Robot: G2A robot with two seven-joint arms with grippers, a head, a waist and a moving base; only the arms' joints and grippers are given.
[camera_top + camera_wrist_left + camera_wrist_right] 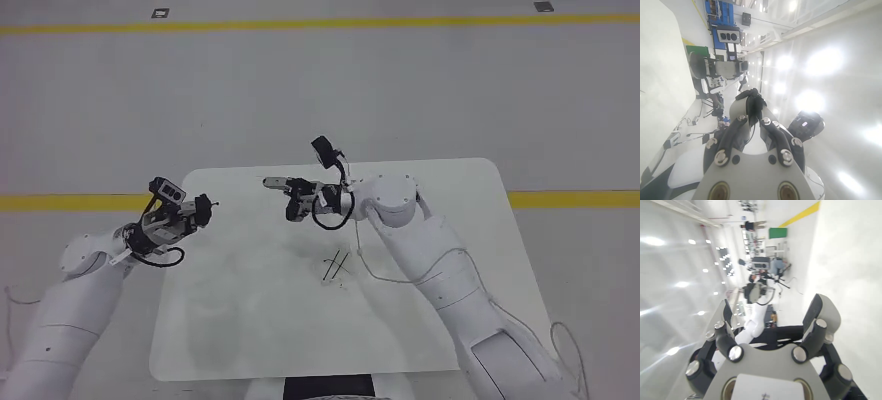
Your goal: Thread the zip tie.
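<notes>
Top view: left gripper (207,209), clenched, and right gripper (283,196), released, point toward each other.

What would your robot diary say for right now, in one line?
thin black plastic zip ties: crossed on white table, untouched | left claw: shut | right claw: open, empty

The left gripper (753,102) has its two grey fingers (737,111) brought together, with black pad material pressed between the tips. Beyond the tips, farther off, the right arm (726,68) is positioned clear of the white table (659,75) surface.
</notes>
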